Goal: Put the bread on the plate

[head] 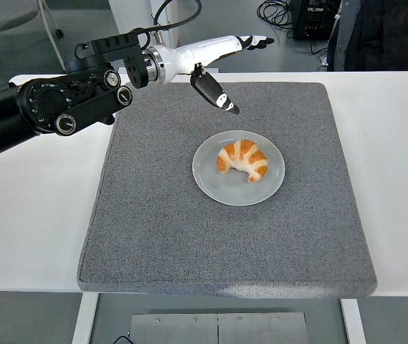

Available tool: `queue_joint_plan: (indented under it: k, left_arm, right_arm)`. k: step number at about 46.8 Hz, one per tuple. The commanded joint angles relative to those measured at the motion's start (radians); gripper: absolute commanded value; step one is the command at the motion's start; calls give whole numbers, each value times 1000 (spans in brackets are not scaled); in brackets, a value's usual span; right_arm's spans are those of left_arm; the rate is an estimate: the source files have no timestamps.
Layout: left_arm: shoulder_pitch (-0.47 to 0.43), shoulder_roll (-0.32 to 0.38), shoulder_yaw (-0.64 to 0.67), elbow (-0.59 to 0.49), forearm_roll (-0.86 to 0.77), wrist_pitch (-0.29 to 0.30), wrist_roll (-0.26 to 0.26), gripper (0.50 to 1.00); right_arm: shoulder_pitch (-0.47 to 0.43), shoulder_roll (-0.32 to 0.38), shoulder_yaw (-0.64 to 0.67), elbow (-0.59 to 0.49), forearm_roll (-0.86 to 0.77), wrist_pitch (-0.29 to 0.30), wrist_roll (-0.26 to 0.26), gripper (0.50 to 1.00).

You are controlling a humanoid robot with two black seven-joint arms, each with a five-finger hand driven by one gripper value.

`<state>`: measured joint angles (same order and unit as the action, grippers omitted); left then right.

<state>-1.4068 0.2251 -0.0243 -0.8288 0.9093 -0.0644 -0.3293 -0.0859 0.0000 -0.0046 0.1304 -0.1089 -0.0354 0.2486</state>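
At the centre of the mat: a golden-brown, crescent-shaped croissant with pale glazed bands lies on a round, smooth grey plate, held by nothing.
Plate: it sits slightly right of the middle of the mat, with a bare rim showing all round the bread.
Mat: a square, dark grey felt-like mat with rounded corners covers most of the white table; its near edge runs close to the table's near edge.
Open room: wide bare mat lies to the near side and left of the plate; white table strips flank the mat on both sides.
Left hand: a white-shelled hand with black fingertips hovers above the mat's far edge, well apart from the plate.
Fingers: stretched out and apart, thumb angled down toward the mat, gripping nothing.
Left arm: a black, jointed, cylindrical arm enters from the far left.
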Motion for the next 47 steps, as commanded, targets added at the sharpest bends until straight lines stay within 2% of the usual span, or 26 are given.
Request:
queue_joint_plan:
  k: [1,14,27,35,47]
  left_arm:
    - [5,11,-3,2,-53,0,0,993]
    - [38,22,-11,42,-242,6,1,993]
    - [98,-13,-77,229,-509,8,0,993]
    - [147,-20,-129,247,-564,8,0,993]
    - [244,-46,-296,373,-602,-52,4,995]
  right_arm:
    - [0,0,0,0,0,0,0,1000]
    - [0,0,0,0,0,0,0,1000]
    - [0,0,0,0,0,0,0,1000]
    - [0,0,0,0,0,-1,0,1000]
    - [0,0,0,0,0,0,0,1000]
